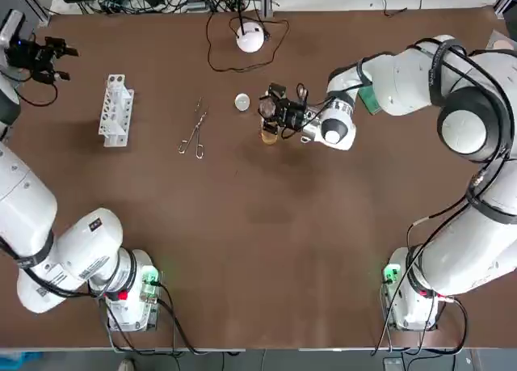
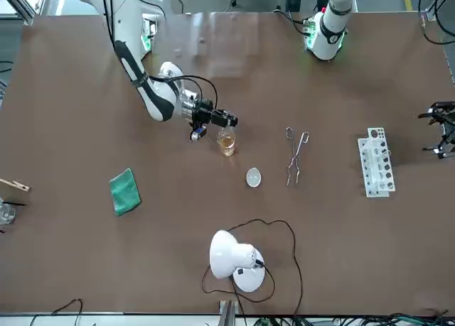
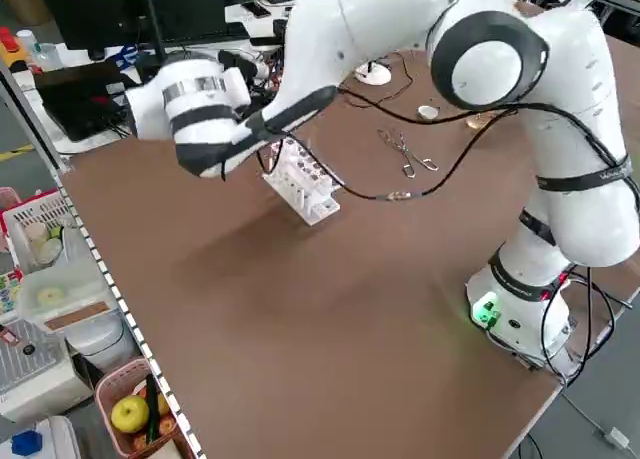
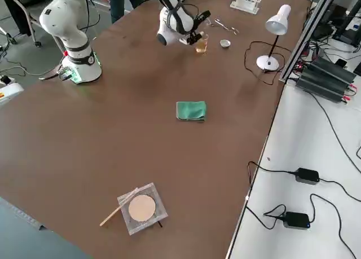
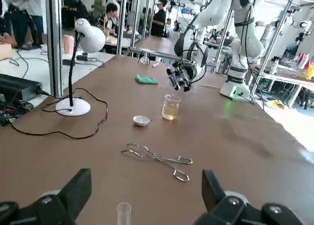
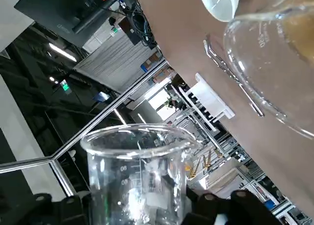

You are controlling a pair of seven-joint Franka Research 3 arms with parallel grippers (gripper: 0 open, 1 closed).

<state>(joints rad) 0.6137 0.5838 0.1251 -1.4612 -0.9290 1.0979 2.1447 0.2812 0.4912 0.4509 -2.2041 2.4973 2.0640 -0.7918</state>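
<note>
Closest up: small clear glass beaker, seemingly empty, pinched in the right gripper just above the amber-filled glass beaker mid-table. Pour looks done, setting it down is left. Meanwhile the left gripper moves, fingers spread, at the far-left corner.

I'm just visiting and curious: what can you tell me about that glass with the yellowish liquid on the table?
The glass beaker is clear, with printed scale marks, and partly filled with amber liquid. It stands upright on the brown table, near a small white dish. The right gripper, shut on an empty beaker, hovers close by its rim; whether they touch cannot be told.
</note>
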